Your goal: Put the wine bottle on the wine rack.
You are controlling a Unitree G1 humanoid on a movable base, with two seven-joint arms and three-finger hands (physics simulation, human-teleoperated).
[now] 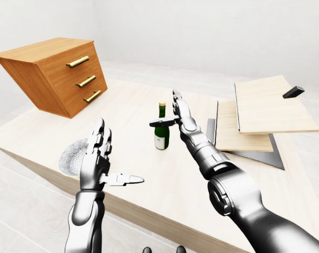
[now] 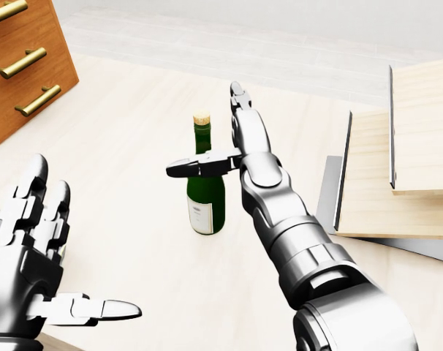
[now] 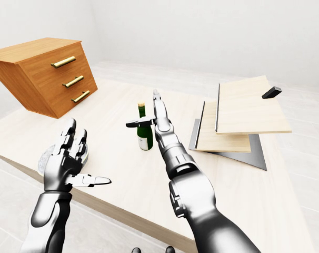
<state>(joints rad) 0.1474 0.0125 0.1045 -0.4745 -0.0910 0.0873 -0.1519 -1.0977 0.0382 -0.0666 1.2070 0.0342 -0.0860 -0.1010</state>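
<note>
Nearest the camera, at the lower left of the head view, the left hand [image 2: 31, 256] is raised above the near edge of the pale wooden worktop [image 2: 134, 146], palm turned inward, fingers spread and thumb pointing to the right, holding nothing. Just left of it in the left-eye view, a clear textured glass bowl [image 1: 72, 157] sits near the worktop's edge.

Further in, the right arm stretches from the lower right toward the middle of the worktop. The right hand [image 2: 225, 142] is open and flat, its long fingers [image 2: 245, 117] extended upward in the head view just right of the wine bottle [image 2: 205, 183], its thumb crossing in front of the bottle's shoulder. The fingers are not closed round the glass; whether the thumb touches it cannot be told.

The green bottle stands upright on the worktop, corked, white label facing the camera.

Beyond, at the right, the wine rack [image 1: 259, 118] of light wooden panels rests on a grey base. At the upper left, a brown drawer chest [image 1: 57, 74] with brass handles sits tilted on the worktop.
</note>
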